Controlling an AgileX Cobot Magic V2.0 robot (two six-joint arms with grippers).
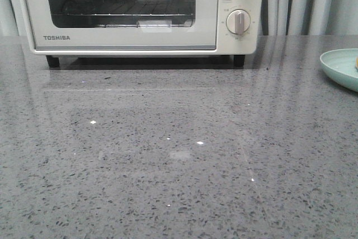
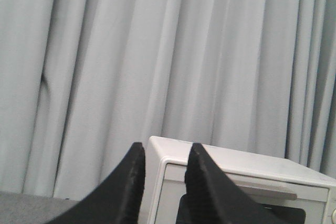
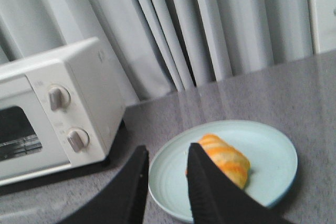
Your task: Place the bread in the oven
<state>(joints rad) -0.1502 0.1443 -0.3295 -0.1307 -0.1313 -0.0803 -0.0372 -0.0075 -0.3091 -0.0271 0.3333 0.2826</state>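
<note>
Bread (image 3: 224, 159) lies on a pale plate (image 3: 273, 150) at the worktop's three o'clock edge; the oven (image 1: 128, 20) door is shut. Both hands gape empty. Right hand (image 3: 167, 156) should straddle the roll crosswise.
</note>
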